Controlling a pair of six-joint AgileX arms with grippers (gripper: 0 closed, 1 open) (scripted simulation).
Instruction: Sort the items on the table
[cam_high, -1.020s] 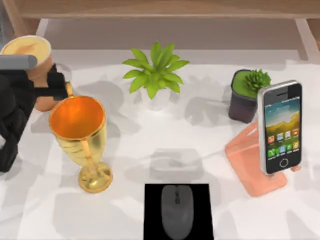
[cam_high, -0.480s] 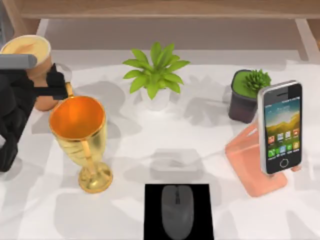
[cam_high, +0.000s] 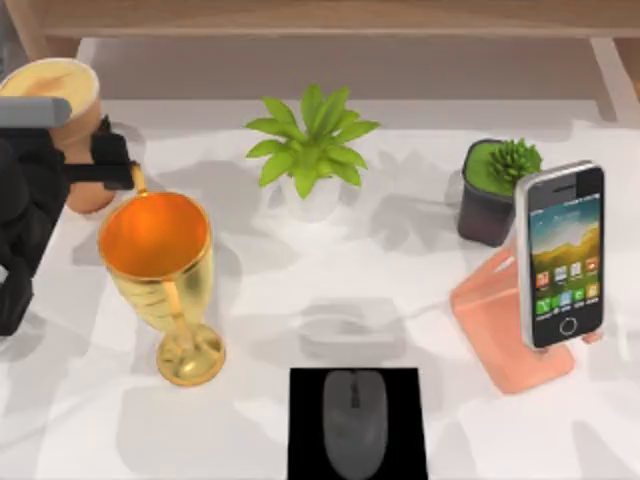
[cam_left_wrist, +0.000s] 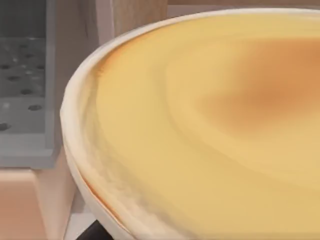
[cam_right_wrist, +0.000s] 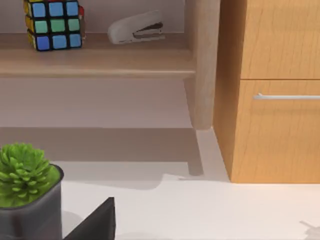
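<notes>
The table (cam_high: 300, 290) carries everything. The left gripper (cam_high: 98, 165) has shifted slightly toward the far-left corner since earlier, fingers (cam_high: 112, 150) clamped on the tan cup (cam_high: 62, 95) with its creamy top. The gold goblet (cam_high: 160, 270) stands beside it, unmoved.

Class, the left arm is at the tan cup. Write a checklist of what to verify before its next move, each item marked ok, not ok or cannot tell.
1. Left tool at the tan cup, far left of the table: ok.
2. Fingers closed on the cup: cannot tell.
3. Cup upright, creamy top level: ok.
4. Room beside the cup: not ok, the gold goblet stands close.
5. Mouse on its black pad: ok.
6. Smartphone on its pink stand: ok.
</notes>
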